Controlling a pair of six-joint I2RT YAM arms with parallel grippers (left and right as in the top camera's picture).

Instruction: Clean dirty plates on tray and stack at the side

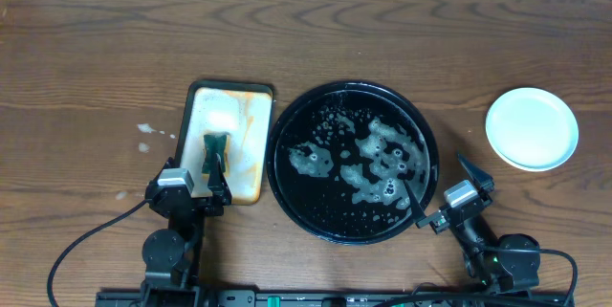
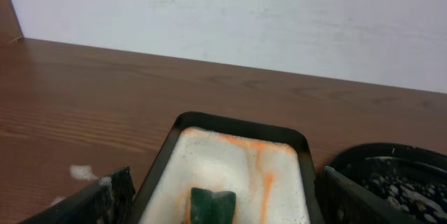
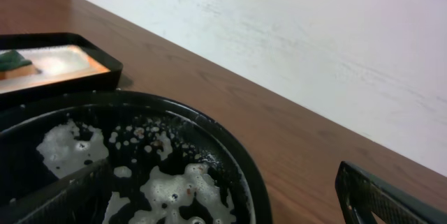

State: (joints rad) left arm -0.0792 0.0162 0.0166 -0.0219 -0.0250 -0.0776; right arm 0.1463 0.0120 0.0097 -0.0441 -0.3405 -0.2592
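The large round black tray [image 1: 283, 125] sits mid-table with patches of white foam on it and no plates; it also shows in the right wrist view [image 3: 244, 175] and at the edge of the left wrist view [image 2: 391, 158]. The pale plates [image 1: 532, 128] are stacked on the table to the right of the tray, and the top one looks clean. My left gripper [image 1: 212, 168] is open over the near end of the rectangular tray, its fingers [image 2: 216, 213] either side of a green sponge [image 2: 213, 204]. My right gripper [image 1: 438, 175] is open and empty, straddling the black tray's right rim [image 3: 220, 203].
A black rectangular tray [image 1: 196, 97] full of white foam with orange streaks lies just left of the round tray, with the green sponge [image 1: 215, 146] in it. Small foam spots [image 1: 145, 129] mark the wood to its left. A white wall [image 2: 279, 21] stands behind the table.
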